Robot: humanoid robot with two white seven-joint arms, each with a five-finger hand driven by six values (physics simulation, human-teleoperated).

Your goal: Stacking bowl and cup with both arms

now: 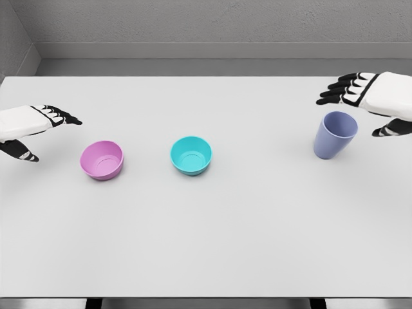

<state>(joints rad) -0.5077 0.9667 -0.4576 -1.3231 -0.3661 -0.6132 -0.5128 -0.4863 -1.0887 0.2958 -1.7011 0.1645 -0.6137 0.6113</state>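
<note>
On the table (206,244), both open-fingered, the left robot hand (40,125) hovers at nine o'clock of the pink bowl (102,159) and teal bowl (191,155), the right robot hand (367,96) at one o'clock of the purple cup (334,134).

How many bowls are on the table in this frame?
2. The pink bowl sits left of centre, the teal bowl beside it near the middle, apart. Nothing seems hidden.

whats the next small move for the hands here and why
Probably close the right hand down around the purple cup: its open fingers sit just above and beside the cup's rim, touching nothing. The left hand is also open, off to the side of the pink bowl, with the teal bowl farther away, so nothing is grasped yet.
</note>
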